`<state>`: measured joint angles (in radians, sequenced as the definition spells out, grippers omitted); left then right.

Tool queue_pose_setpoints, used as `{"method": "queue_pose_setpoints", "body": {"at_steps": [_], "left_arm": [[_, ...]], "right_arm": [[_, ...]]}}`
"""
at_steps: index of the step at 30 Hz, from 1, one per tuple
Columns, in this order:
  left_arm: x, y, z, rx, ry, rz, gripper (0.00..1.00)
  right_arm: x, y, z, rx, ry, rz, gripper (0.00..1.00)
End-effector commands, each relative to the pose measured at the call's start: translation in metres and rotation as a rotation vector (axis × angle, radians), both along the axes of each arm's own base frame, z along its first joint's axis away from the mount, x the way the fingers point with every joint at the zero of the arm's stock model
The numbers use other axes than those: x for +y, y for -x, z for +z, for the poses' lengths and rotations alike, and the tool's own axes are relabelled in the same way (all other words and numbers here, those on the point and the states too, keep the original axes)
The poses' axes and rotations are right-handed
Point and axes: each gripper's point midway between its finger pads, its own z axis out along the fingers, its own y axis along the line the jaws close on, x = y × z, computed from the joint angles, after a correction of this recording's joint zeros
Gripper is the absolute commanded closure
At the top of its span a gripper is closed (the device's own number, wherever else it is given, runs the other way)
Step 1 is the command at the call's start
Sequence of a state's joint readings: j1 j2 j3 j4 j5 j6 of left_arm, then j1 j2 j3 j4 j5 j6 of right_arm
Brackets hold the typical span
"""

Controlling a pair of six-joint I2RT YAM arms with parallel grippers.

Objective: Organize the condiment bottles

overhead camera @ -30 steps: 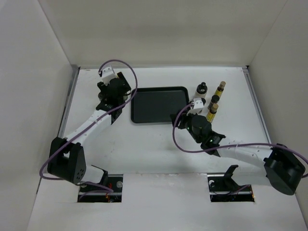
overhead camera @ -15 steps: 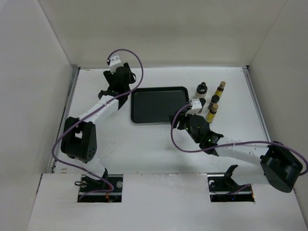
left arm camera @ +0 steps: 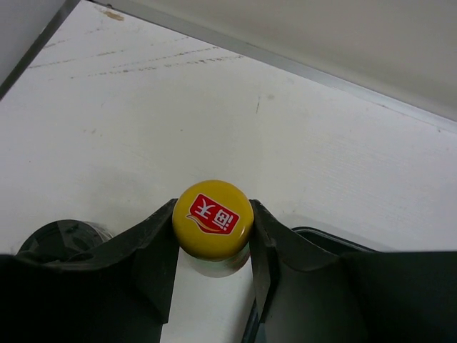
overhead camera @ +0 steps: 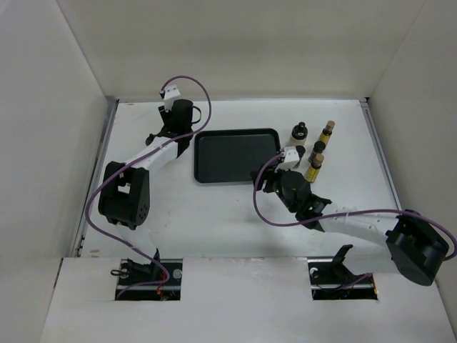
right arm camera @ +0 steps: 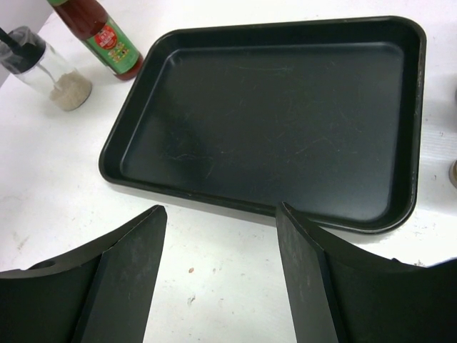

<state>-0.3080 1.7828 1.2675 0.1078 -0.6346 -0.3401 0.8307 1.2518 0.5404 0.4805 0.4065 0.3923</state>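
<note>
1. Bottles point(overhead camera: 315, 166) cluster upright on the tabletop point(overhead camera: 228, 214), just right of the black tray point(overhead camera: 235, 155).
2. Left claw point(left arm camera: 213, 213) pinches a yellow-capped bottle point(left arm camera: 213, 221), upright beside the tray's corner.
3. Right claw point(right arm camera: 220, 221) hangs spread and empty over tabletop at the tray's edge; a clear bottle point(right arm camera: 53, 78) stands beyond its corner.

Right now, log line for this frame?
left jaws: shut on yellow-cap bottle | right jaws: open, empty, by tray | tray: empty

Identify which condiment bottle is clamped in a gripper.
The yellow-capped bottle with the red logo: the left gripper presses both sides of its cap. The other bottles, right of the black tray, stand free of any gripper.
</note>
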Motion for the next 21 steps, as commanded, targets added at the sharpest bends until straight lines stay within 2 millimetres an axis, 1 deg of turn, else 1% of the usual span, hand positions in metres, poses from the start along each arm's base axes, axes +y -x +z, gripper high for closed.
{"method": "queue_pose_setpoints", "body": {"at_steps": [1, 3, 9, 11, 13, 16, 17, 21], "left_arm": [[0.006, -0.001, 0.061, -0.144, 0.014, 0.035, 0.80], [0.005, 0.004, 0.079, -0.183, 0.006, 0.032, 0.82], [-0.001, 0.025, 0.147, -0.306, -0.011, 0.010, 0.83], [-0.006, 0.031, 0.160, -0.328, -0.011, -0.004, 0.83], [-0.016, 0.036, 0.169, -0.344, -0.001, -0.027, 0.83], [-0.038, 0.040, 0.173, -0.354, 0.011, -0.076, 0.83], [-0.048, 0.040, 0.172, -0.352, 0.017, -0.099, 0.83], [-0.076, 0.037, 0.170, -0.352, 0.032, -0.153, 0.83]], "right_arm": [[0.005, -0.007, 0.016, -0.042, -0.041, 0.004, 0.31], [0.006, -0.007, 0.017, -0.043, -0.042, 0.004, 0.31], [0.006, -0.008, 0.016, -0.042, -0.041, 0.002, 0.31], [0.006, -0.007, 0.017, -0.043, -0.042, 0.002, 0.31], [0.005, -0.007, 0.016, -0.042, -0.041, 0.001, 0.31], [0.000, -0.008, 0.020, -0.051, -0.050, -0.013, 0.31], [-0.004, -0.009, 0.020, -0.053, -0.053, -0.021, 0.31], [-0.014, -0.012, 0.023, -0.060, -0.067, -0.047, 0.31]]}}
